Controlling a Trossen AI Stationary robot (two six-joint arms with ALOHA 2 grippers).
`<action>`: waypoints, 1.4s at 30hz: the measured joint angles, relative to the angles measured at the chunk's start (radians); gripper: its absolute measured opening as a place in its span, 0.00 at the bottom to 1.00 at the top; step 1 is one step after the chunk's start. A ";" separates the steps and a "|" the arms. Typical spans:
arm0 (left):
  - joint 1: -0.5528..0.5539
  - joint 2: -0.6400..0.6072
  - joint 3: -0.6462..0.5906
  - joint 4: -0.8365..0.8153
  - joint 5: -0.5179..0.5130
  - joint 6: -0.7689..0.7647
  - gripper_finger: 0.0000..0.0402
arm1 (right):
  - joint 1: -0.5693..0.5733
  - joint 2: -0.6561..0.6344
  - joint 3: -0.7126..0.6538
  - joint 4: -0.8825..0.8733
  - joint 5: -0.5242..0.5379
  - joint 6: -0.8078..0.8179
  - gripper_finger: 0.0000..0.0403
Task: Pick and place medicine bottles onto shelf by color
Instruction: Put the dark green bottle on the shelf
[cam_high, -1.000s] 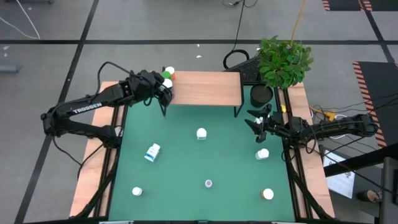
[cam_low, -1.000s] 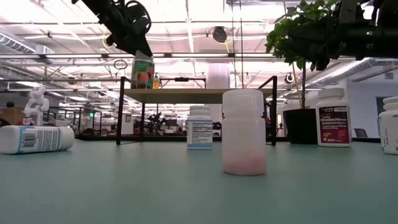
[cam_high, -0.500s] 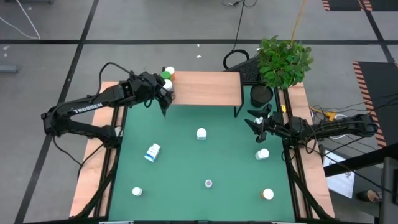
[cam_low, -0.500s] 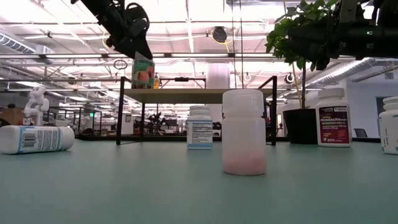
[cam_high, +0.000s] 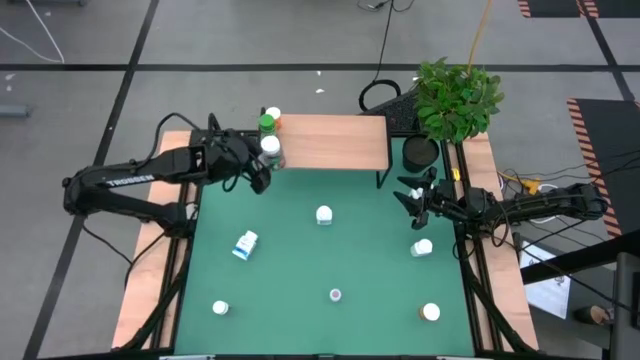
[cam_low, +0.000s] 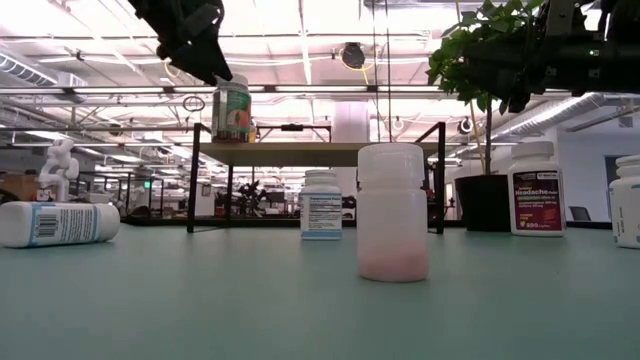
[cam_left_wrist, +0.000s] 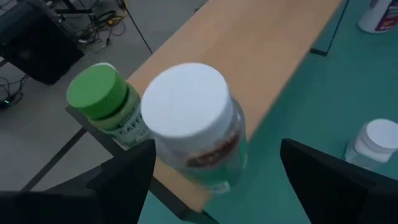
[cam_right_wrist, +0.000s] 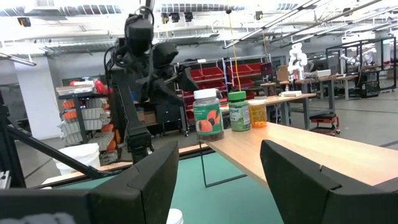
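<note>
A white-capped medicine bottle (cam_left_wrist: 194, 127) with a peach-picture label stands upright on its base at the shelf's (cam_high: 330, 142) near left corner. Behind it on the shelf stand a green-capped bottle (cam_left_wrist: 102, 99) and an orange one (cam_right_wrist: 257, 113). My left gripper (cam_high: 256, 168) is open just left of the shelf. In the left wrist view its two fingers (cam_left_wrist: 127, 180) flank the white-capped bottle but stand back from it. My right gripper (cam_high: 403, 196) hangs open and empty at the mat's right side. Several more bottles are spread over the green mat (cam_high: 290, 280).
On the mat a white bottle (cam_high: 323, 214) stands mid-table and a blue-labelled one (cam_high: 245, 244) lies on its side. Others stand at the near left (cam_high: 220, 308), near middle (cam_high: 335, 294), near right (cam_high: 430, 312) and right (cam_high: 422, 247). A potted plant (cam_high: 455, 95) fills the far right corner.
My left gripper has let go of the white-capped bottle and drawn back a little, still close to the shelf. The bottle stays upright on the shelf's near left corner.
</note>
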 joint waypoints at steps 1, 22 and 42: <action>-0.015 0.000 0.000 -0.006 -0.013 -0.009 0.86 | 0.000 0.000 0.000 0.000 0.000 0.000 0.56; -0.051 0.000 0.000 -0.037 -0.191 -0.049 0.86 | 0.000 0.000 0.000 0.000 0.000 0.006 0.56; 0.091 0.018 0.001 -0.028 -0.192 -0.014 0.86 | 0.000 0.000 0.000 0.000 0.000 0.006 0.56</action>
